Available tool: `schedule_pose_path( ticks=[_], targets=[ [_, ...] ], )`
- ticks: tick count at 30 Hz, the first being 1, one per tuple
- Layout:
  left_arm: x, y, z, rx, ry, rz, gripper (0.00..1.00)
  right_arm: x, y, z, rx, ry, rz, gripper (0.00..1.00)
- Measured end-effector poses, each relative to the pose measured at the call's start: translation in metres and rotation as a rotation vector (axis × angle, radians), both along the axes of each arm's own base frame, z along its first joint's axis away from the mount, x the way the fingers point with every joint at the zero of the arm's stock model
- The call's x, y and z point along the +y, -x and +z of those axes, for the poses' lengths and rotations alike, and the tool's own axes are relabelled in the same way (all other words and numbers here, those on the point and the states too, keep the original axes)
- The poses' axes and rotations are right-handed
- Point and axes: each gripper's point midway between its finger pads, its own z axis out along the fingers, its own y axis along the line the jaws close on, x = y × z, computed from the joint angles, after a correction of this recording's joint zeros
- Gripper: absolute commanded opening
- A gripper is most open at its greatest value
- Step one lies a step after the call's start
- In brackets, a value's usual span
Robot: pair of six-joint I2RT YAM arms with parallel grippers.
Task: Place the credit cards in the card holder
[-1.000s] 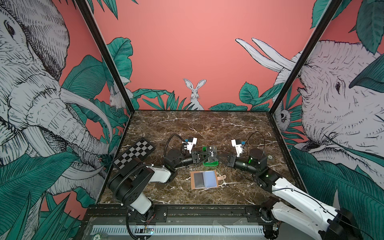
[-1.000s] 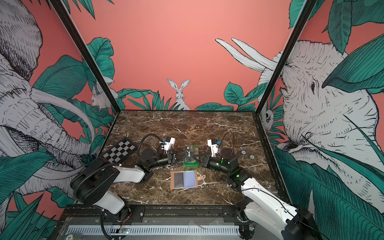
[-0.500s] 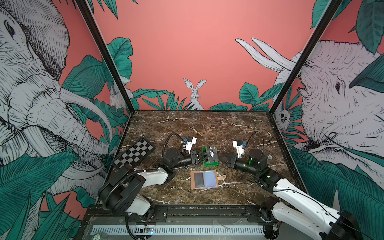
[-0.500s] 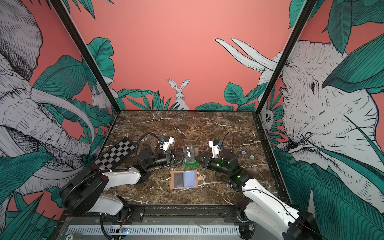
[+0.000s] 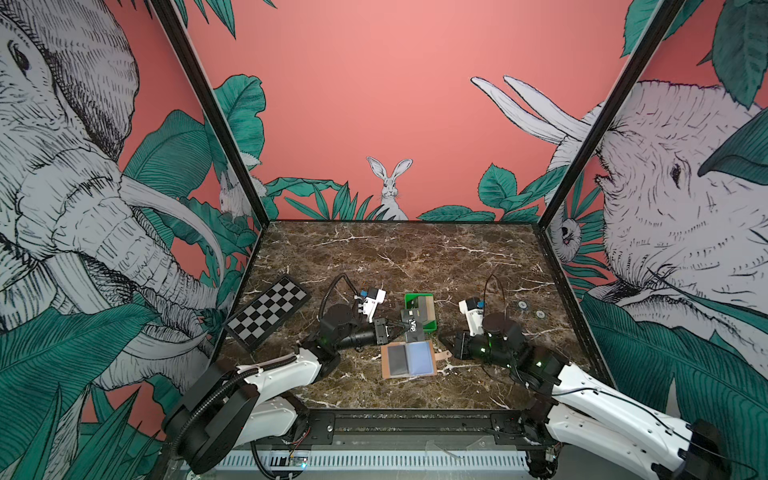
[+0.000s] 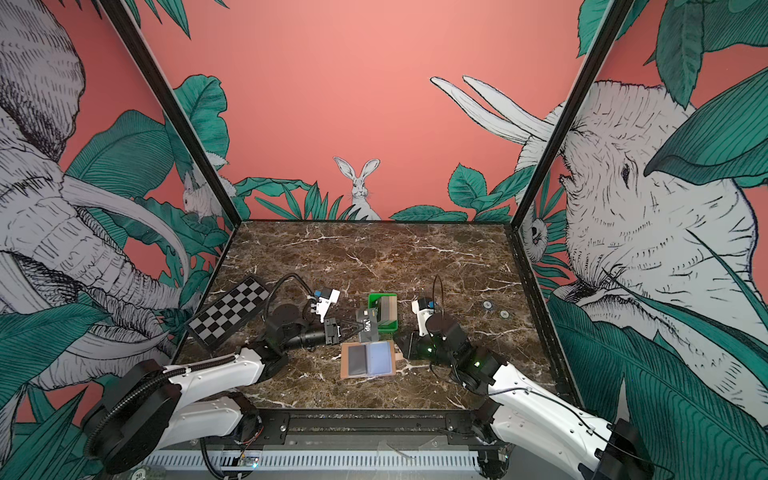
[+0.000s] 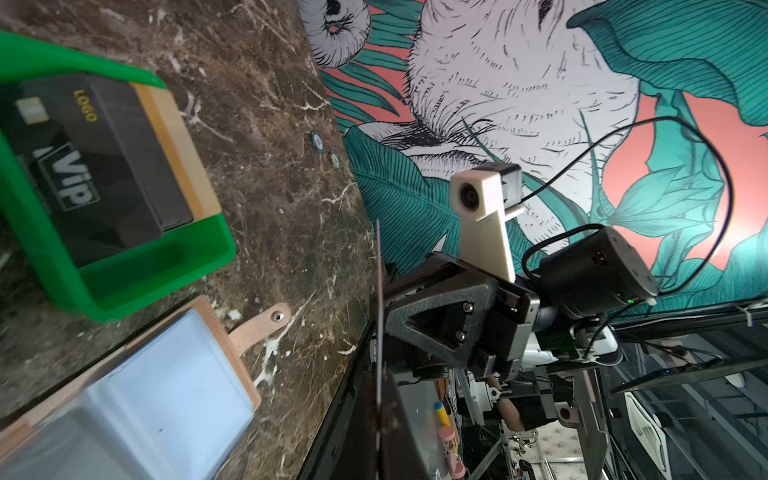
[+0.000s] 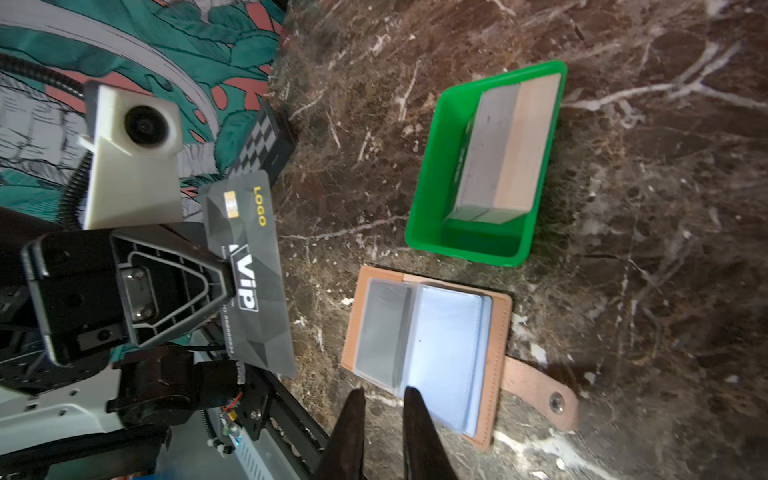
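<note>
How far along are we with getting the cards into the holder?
Done: no cards yet, the pockets of the open holder are empty. In hand: the left hand grips the black VIP card. Left: that card, plus a thick stack of cards in the green tray.

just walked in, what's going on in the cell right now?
The left gripper is shut on a black VIP card and holds it up near the green tray. The card holder lies open on the table, with its grey and light blue plastic pockets empty. Other cards sit in the tray. The right gripper is empty, jaws slightly apart, close to the holder's edge.
</note>
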Motion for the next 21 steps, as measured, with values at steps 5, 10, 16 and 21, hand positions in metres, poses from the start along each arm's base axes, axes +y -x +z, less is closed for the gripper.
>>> schedule_pose_path(
  ticks=[5,10,16,21],
  targets=[
    [0.005,0.004,-0.031,0.059,-0.053,0.012,0.01,-0.007,0.001,-0.028,0.023,0.058,-0.017,0.18],
    [0.010,0.009,-0.062,0.125,-0.102,0.019,0.01,-0.002,0.000,-0.044,0.043,0.083,-0.008,0.18],
    [0.004,0.021,-0.077,0.153,-0.135,-0.012,0.01,0.002,0.002,-0.060,0.075,0.119,0.005,0.17],
    [0.007,0.022,-0.081,0.154,-0.160,-0.004,0.01,0.001,0.006,-0.075,0.111,0.180,0.004,0.16]
  ],
)
